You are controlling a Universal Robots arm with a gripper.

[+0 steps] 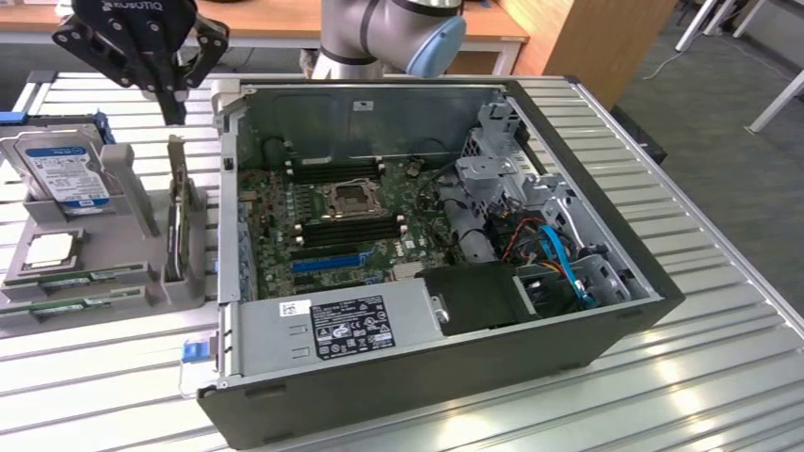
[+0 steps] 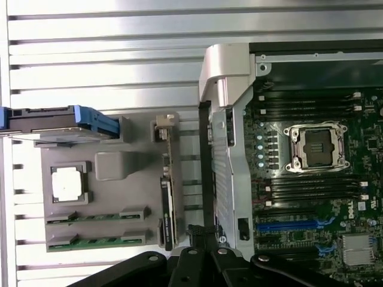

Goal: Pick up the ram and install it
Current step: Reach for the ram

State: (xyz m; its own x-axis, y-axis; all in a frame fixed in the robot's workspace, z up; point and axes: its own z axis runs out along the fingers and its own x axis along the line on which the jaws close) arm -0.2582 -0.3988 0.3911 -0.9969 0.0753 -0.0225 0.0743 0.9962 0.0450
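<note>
Case (image 1: 503,372) on slatted table (image 1: 710,381); claw (image 1: 173,102) closed; grey floor (image 1: 741,188).

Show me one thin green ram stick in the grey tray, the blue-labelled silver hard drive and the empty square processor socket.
thin green ram stick (image 2: 99,241), wrist view, middle of its board.
blue-labelled silver hard drive (image 1: 63,172), exterior view, on its label.
empty square processor socket (image 2: 316,146), wrist view, its centre.

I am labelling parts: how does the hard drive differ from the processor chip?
The hard drive stands on edge; the processor chip lies flat. The hard drive is larger, with a blue-white label; the chip is a small silver square. Both sit in the gray tray.
</note>
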